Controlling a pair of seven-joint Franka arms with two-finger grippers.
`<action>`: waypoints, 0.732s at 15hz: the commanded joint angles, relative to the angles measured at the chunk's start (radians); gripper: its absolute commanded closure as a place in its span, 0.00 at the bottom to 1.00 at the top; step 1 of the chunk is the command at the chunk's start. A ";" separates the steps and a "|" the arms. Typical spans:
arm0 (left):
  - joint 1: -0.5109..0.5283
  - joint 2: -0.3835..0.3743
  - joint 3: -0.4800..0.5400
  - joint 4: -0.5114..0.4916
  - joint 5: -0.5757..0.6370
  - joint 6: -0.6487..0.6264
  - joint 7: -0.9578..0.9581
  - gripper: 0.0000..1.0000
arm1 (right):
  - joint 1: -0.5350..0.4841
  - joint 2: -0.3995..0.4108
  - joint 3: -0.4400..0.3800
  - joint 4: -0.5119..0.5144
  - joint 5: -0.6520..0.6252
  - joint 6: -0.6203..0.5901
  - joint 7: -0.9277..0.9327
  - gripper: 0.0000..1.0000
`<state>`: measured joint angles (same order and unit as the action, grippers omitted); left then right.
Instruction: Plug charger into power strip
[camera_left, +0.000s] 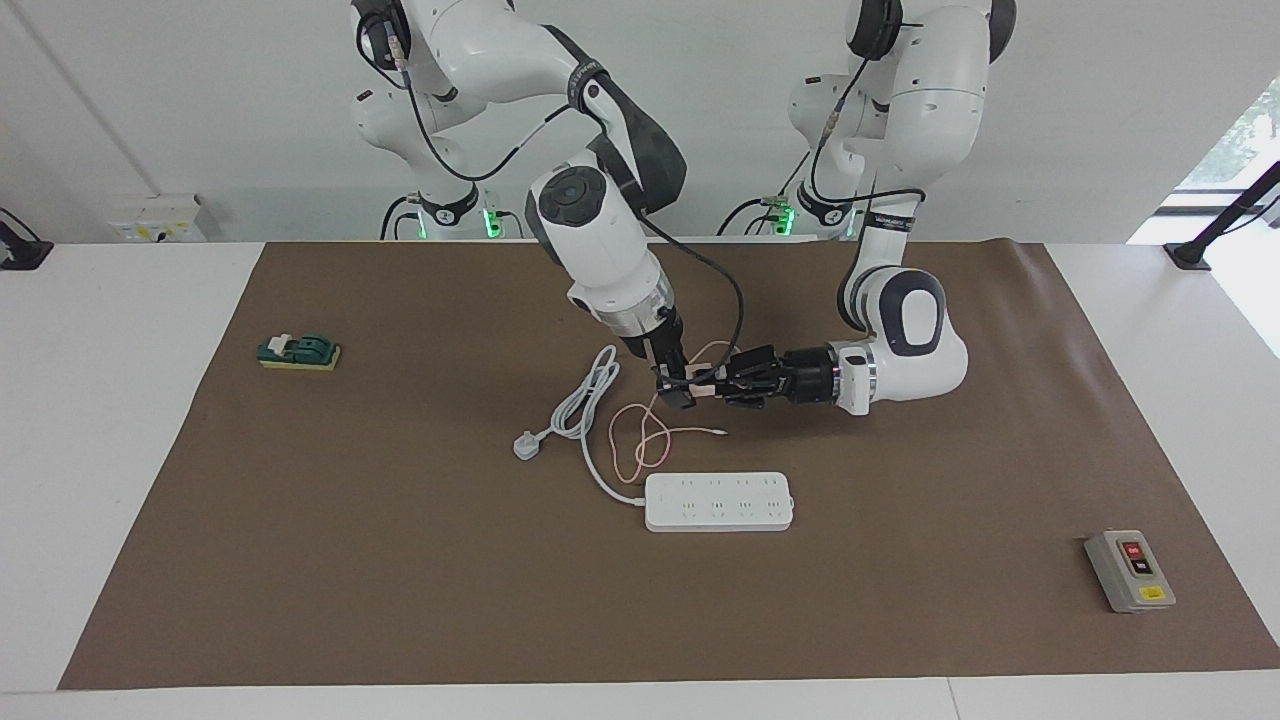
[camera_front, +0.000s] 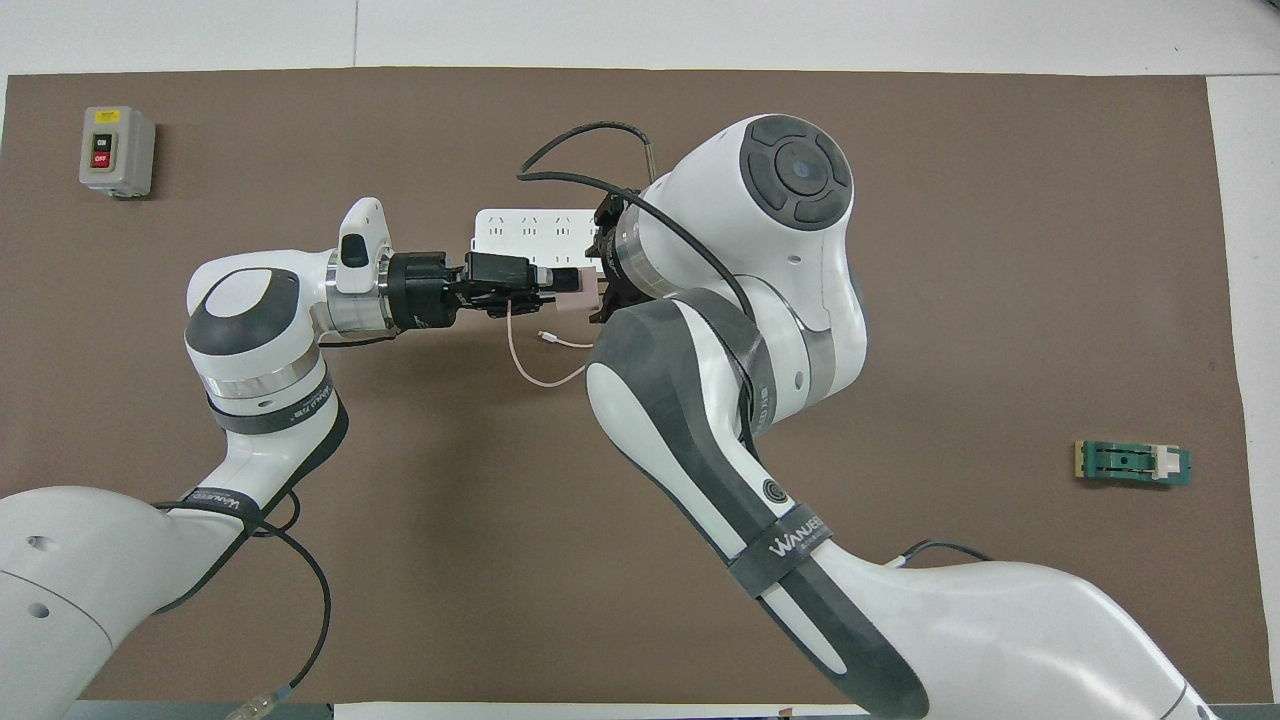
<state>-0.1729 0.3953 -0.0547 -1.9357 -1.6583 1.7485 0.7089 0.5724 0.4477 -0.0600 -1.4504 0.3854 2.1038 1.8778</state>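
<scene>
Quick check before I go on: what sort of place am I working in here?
Most likely a robotics lab bench: two arms mounted at a white table covered by a brown mat, with loose test pieces on it, a power strip, a grey switch box and a small green part.

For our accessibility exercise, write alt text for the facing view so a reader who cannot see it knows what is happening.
Two white robot arms meet above a brown mat, the right gripper and left gripper both at a small pink charger held in the air. Its thin pink cable loops down to the mat beside a white power strip. A grey switch box sits toward the left arm's end.
</scene>
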 joint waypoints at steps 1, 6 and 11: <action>0.016 -0.042 0.001 -0.042 0.015 -0.021 -0.012 1.00 | -0.014 -0.015 0.006 -0.001 -0.022 -0.018 0.014 0.00; 0.016 -0.053 0.004 -0.049 0.064 -0.020 -0.019 1.00 | -0.039 -0.038 0.006 -0.021 -0.022 -0.021 0.012 0.00; 0.032 -0.075 0.007 -0.045 0.224 -0.014 -0.093 1.00 | -0.112 -0.070 0.006 -0.034 -0.022 -0.116 -0.123 0.00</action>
<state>-0.1584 0.3671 -0.0473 -1.9449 -1.4987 1.7418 0.6655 0.5003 0.4175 -0.0645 -1.4517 0.3849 2.0261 1.8143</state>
